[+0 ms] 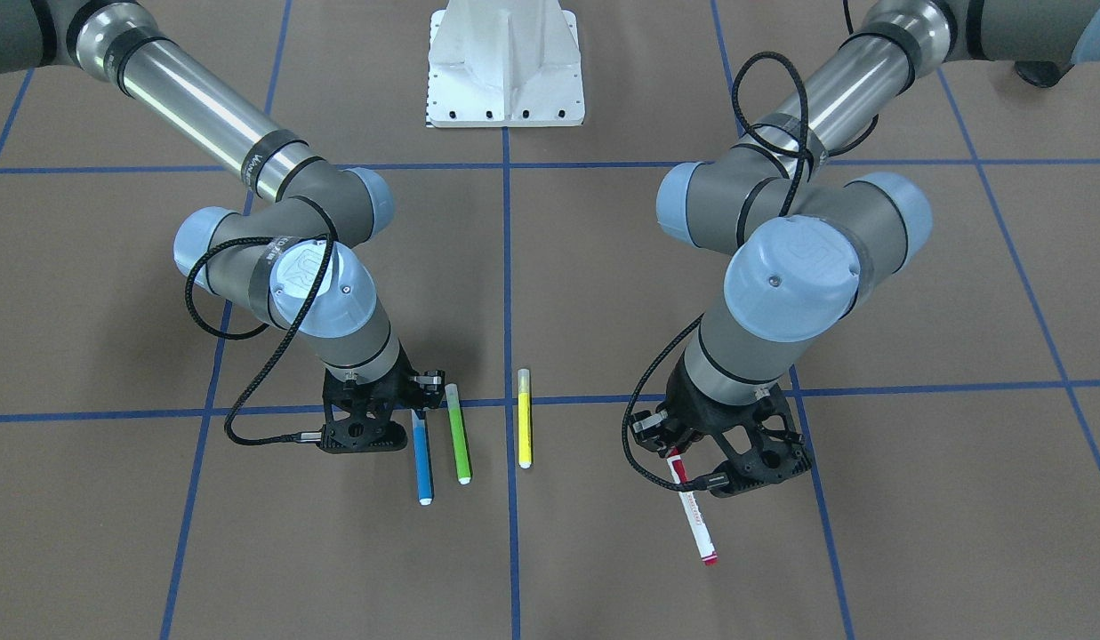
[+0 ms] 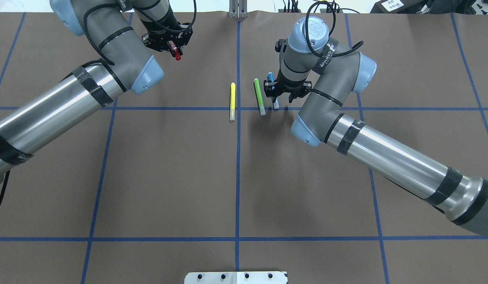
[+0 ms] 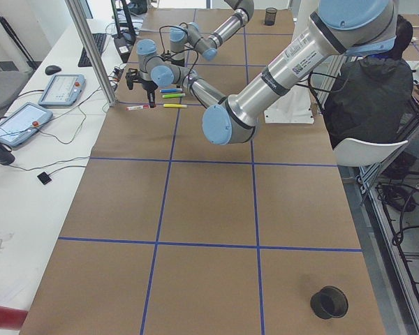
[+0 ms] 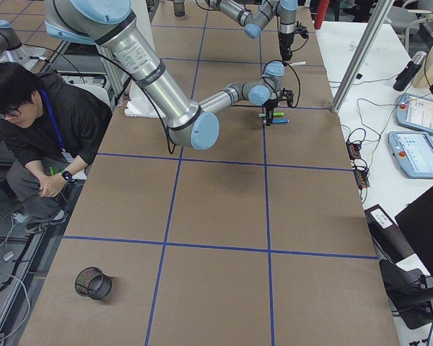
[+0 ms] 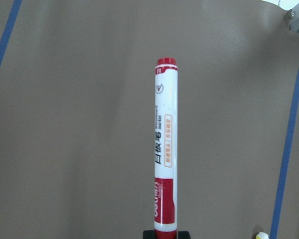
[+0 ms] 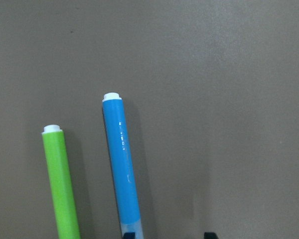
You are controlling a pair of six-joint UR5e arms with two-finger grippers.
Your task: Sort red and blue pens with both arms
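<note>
Two arms work a brown table (image 2: pixel 169 177). The left gripper (image 1: pixel 683 462) is clamped on one end of the red marker (image 1: pixel 694 516), far out on the left side. The right gripper (image 6: pixel 168 235) hangs with jaws apart over the blue pen (image 6: pixel 122 164), which lies beside a green pen (image 6: pixel 60 184). The barrels look light, stiff and slick, so a mid-barrel hold seems steadier.

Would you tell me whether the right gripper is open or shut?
Open: the right gripper shows its jaws well apart in its wrist view, with the blue pen beside one jaw.
</note>
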